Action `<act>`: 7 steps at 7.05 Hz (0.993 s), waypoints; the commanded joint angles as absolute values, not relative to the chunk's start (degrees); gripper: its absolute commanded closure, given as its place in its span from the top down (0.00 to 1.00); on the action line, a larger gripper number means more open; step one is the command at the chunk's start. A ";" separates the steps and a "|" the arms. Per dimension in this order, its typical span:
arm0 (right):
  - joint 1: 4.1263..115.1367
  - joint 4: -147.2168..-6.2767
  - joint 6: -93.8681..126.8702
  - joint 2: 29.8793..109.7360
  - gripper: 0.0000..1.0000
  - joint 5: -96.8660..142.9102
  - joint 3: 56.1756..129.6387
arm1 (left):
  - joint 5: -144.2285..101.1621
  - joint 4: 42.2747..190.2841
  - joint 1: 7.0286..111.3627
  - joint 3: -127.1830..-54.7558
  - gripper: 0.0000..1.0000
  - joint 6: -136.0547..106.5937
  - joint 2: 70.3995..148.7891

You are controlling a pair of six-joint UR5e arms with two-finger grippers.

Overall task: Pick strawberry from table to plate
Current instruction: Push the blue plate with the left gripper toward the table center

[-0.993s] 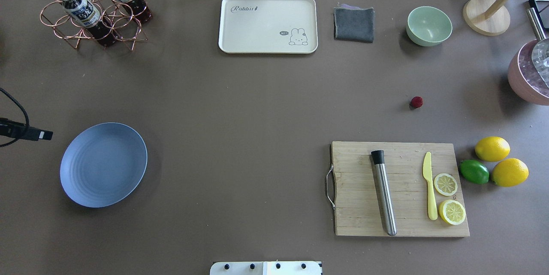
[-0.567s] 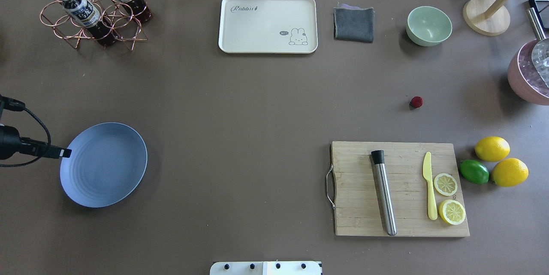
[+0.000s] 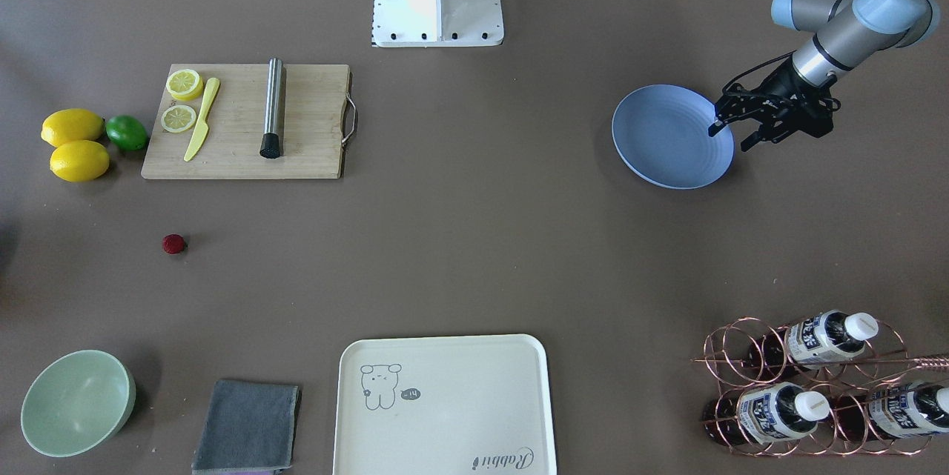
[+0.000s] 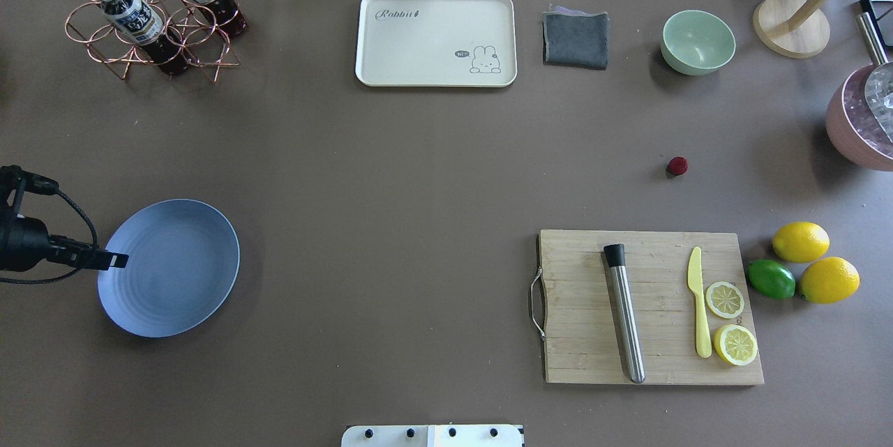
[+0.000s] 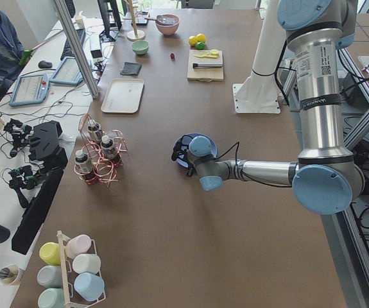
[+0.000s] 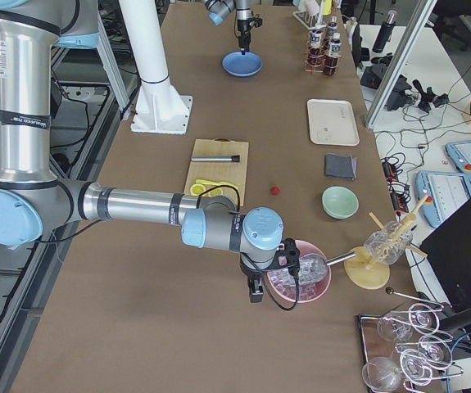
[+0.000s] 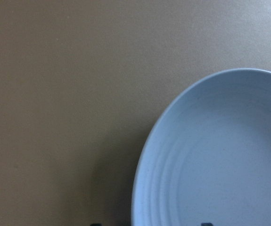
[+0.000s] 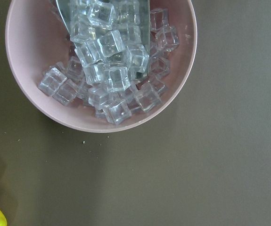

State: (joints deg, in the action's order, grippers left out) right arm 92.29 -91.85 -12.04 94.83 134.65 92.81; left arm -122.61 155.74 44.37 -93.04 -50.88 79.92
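The strawberry, a tiny dark-red berry, lies alone on the brown table, above the cutting board on the right side of the overhead view. The light-blue plate sits far off at the left and holds nothing. My left gripper hovers open over the plate's outer rim; the left wrist view shows the plate close below. My right gripper shows only in the exterior right view, beside the pink bowl of ice, and is wide open.
A wooden cutting board carries a steel muddler, a yellow knife and two lemon slices. Two lemons and a lime lie beside it. At the back stand a green bowl, grey cloth, cream tray and bottle rack. The pink ice bowl is at the right edge.
My left arm has come further in from the left edge and slightly down in the overhead view, now reaching the plate's rim. The strawberry and the other objects have not moved.
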 commanded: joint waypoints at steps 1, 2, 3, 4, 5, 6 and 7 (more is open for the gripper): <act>92.29 -91.85 -12.04 94.83 1.00 134.65 92.81 | -121.74 155.83 43.86 -92.29 0.66 -50.89 80.24; 92.29 -91.85 -12.04 94.83 1.00 134.65 92.81 | -121.12 155.92 43.34 -92.11 0.61 -50.89 80.33; 92.29 -91.85 -12.04 94.83 1.00 134.65 92.81 | -121.11 155.92 43.33 -92.11 0.34 -51.24 80.59; 92.29 -91.85 -12.04 94.83 1.00 134.65 92.81 | -121.11 155.92 43.33 -92.20 0.00 -52.37 80.94; 92.29 -91.85 -12.04 94.75 1.00 134.65 92.81 | -121.11 155.92 43.33 -92.63 0.00 -52.99 81.21; 92.29 -91.85 -12.04 94.75 1.00 134.65 92.81 | -121.11 155.92 43.42 -93.07 0.00 -56.48 82.86; 92.29 -91.85 -12.04 94.75 1.00 134.65 92.81 | -121.20 155.83 43.42 -92.99 0.00 -59.04 85.40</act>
State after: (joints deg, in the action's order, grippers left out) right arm 92.28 -91.85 -12.04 94.76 134.65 92.81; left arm -121.13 155.90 43.38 -92.87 -55.90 82.89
